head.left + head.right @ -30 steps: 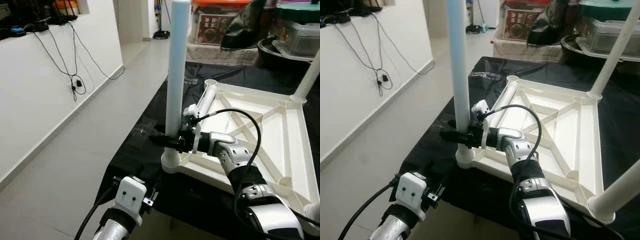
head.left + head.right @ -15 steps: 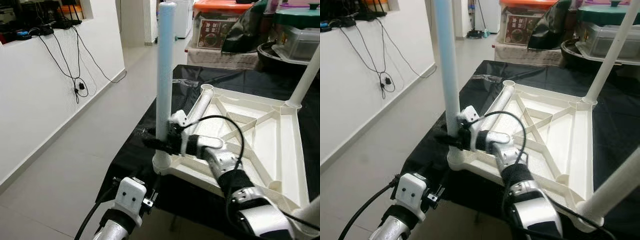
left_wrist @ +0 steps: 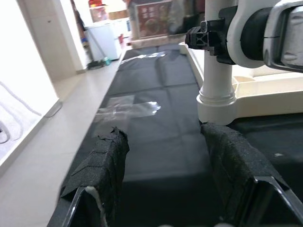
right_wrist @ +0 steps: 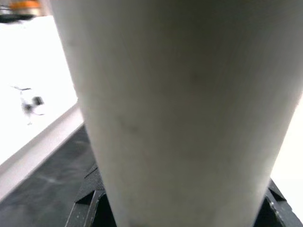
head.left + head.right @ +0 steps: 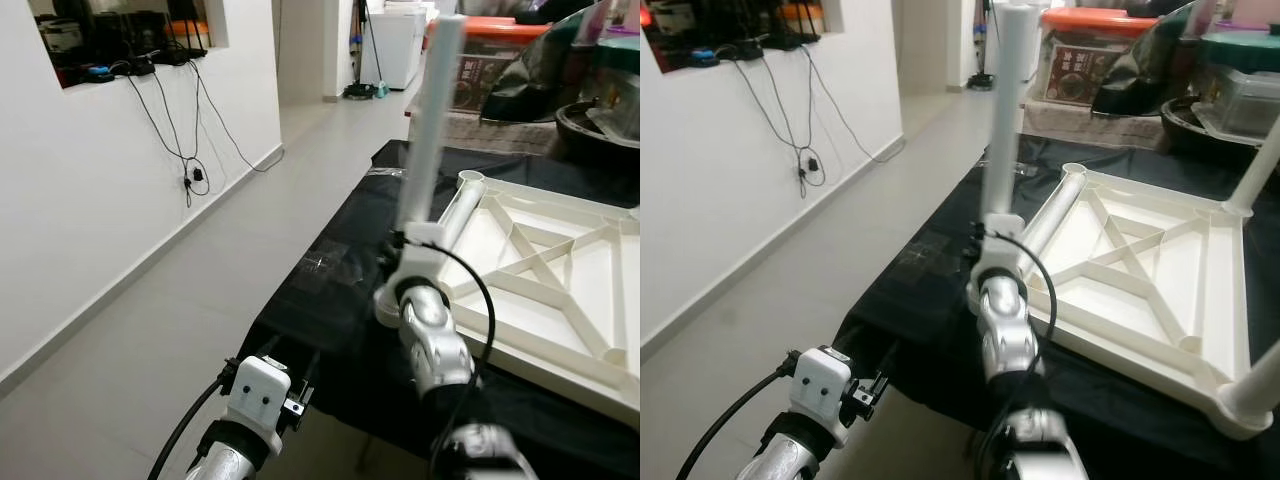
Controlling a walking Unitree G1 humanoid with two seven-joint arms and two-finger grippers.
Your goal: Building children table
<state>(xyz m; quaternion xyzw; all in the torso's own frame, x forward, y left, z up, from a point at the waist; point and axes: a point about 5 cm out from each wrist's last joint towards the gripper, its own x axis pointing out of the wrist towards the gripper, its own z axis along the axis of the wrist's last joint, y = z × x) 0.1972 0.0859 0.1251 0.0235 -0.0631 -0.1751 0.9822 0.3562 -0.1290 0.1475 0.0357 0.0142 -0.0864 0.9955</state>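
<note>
leg-fitting is the step in hand: the right end effector is clenched around the upright leg low down, just above the corner socket of the upturned tabletop, which lies on the black-draped surface. i judge the leg looks seated, so the next move calls for a firm downward press or twist, then letting go. the left end effector hangs released below the surface edge (padded fingers apart). leg is a smooth, matte white tube; tabletop is glossy ribbed plastic with diagonal braces; cloth is creased.
</note>
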